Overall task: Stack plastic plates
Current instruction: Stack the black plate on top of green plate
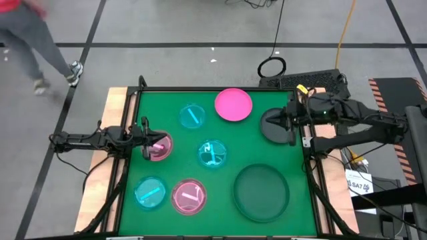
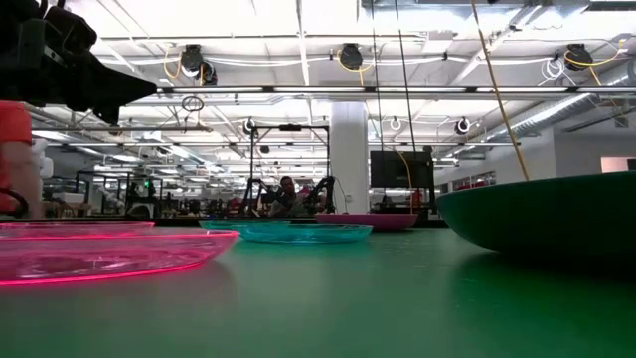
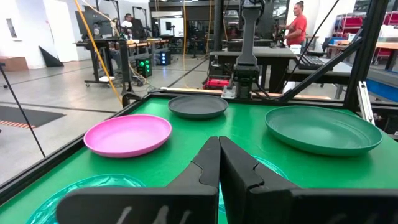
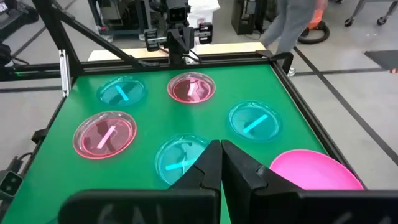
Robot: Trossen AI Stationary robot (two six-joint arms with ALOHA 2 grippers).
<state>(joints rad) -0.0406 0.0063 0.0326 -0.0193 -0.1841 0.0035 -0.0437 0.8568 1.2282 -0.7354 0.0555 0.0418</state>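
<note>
Green desk (image 1: 220, 137): eight plates unstacked; left claw (image 1: 146, 141), clenched empty, nearest pink plate (image 1: 160, 147) at 3 o'clock; right claw (image 1: 288, 119) clenched.

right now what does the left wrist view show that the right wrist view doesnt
Only the left wrist view shows the large dark green plate and the smaller black plate, with the right arm behind it. Only the right wrist view shows both translucent pink plates and the left gripper, shut, above the far one. Both show the opaque pink plate and cyan plates.
</note>
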